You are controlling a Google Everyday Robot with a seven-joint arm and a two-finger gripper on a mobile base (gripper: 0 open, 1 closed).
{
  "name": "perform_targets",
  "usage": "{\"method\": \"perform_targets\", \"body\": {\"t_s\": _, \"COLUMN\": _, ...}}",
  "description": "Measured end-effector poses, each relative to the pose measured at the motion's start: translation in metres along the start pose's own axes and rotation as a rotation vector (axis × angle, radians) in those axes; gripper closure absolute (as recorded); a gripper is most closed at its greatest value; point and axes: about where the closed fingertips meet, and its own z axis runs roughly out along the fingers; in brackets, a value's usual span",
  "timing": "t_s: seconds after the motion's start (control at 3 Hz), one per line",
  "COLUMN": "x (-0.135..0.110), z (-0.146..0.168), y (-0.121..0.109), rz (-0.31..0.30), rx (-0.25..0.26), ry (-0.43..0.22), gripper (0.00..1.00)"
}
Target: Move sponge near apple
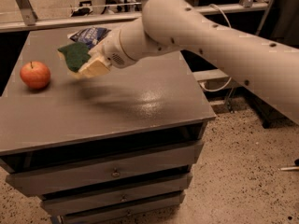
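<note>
Gripper (pixel 88 64): up over the far-left part of the desk (pixel 140 104), at the tip of the big white arm (pixel 210 36) reaching in from the right.
Jaws: clamped on the sponge (pixel 74 55); a pale yellow pad (pixel 96 68) shows along its lower right edge, pressed against it.
Sponge: in the air and clear of the desk top, dark green face tilted toward the camera. A soft shadow lies on the desk below it and a little to the right.
Apple (pixel 35 74): sitting on the desk by the left edge, stem up. It is left of the sponge and a touch nearer. The two are close, with a clear gap between them.
Bag (pixel 88 33): dark blue snack bag, flat at the far side of the desk, just behind the sponge and gripper, its right part hidden by the arm. Open or sealed, cannot tell.
Desk: grey top with a patch of glare near the middle, carrying the apple and the bag.
Drawers (pixel 112 171): three stacked under the desk top, each with a small knob in front. All look pushed in, and their contents are hidden.
Floor (pixel 243 171): speckled, to the right of the desk.
</note>
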Motion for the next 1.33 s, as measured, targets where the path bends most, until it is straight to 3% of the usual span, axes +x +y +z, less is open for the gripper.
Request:
{"method": "perform_targets", "body": {"t_s": 0.33, "x": -0.007, "z": 0.052, "y": -0.015, "rz": -0.010, "rx": -0.016, "ry": 0.006, "gripper": 1.00}}
{"method": "perform_targets", "body": {"t_s": 0.67, "x": -0.002, "z": 0.068, "y": -0.032, "rz": -0.002, "rx": -0.002, "ry": 0.016, "gripper": 1.00}}
{"method": "perform_targets", "body": {"t_s": 1.0, "x": 0.001, "z": 0.078, "y": -0.035, "rz": 0.005, "rx": -0.015, "ry": 0.012, "gripper": 1.00}}
{"method": "perform_targets", "body": {"t_s": 1.33, "x": 0.010, "z": 0.086, "y": -0.029, "rz": 0.019, "rx": -0.042, "ry": 0.026, "gripper": 0.77}}
